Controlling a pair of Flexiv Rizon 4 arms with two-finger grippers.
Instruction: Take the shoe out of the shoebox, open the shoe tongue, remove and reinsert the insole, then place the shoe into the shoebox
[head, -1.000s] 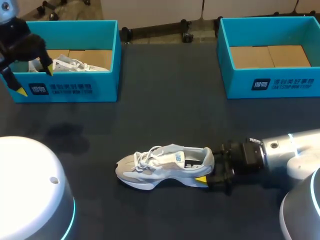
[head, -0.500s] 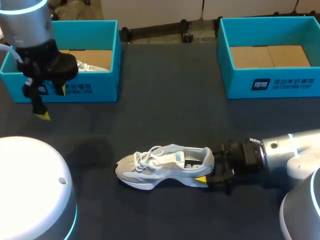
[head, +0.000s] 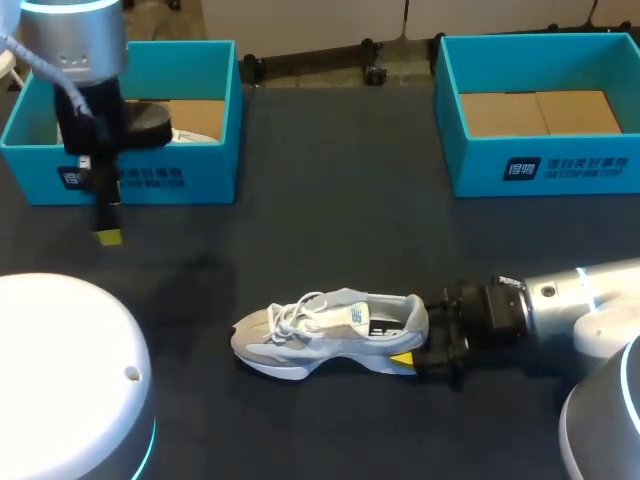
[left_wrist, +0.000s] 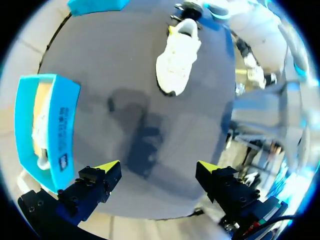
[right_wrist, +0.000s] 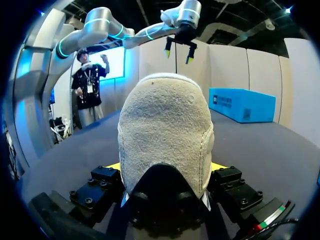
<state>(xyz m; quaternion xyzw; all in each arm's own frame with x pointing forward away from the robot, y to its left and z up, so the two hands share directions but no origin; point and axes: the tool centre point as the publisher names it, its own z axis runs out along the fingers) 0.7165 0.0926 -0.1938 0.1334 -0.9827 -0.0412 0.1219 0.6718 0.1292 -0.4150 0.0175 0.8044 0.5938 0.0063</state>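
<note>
Shoe (head: 320, 330) is out, right gripper (head: 422, 335) clamped on its heel, left gripper (left_wrist: 157, 166) spread open; tongue, insole and repacking remain

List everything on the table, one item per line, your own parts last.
shoe: one, white and grey, standing upright on the table's near middle, heel towards the right arm
left shoebox: one, teal, far left of the table, open
second shoe: one, white, inside the left shoebox, partly hidden by the left arm
right shoebox: one, teal, far right, open, only its brown cardboard floor showing
table: one, dark surface
left gripper: one, black with yellow tips, open, above the table in front of the left shoebox
right gripper: one, black with yellow tips, shut on the shoe's heel
</note>
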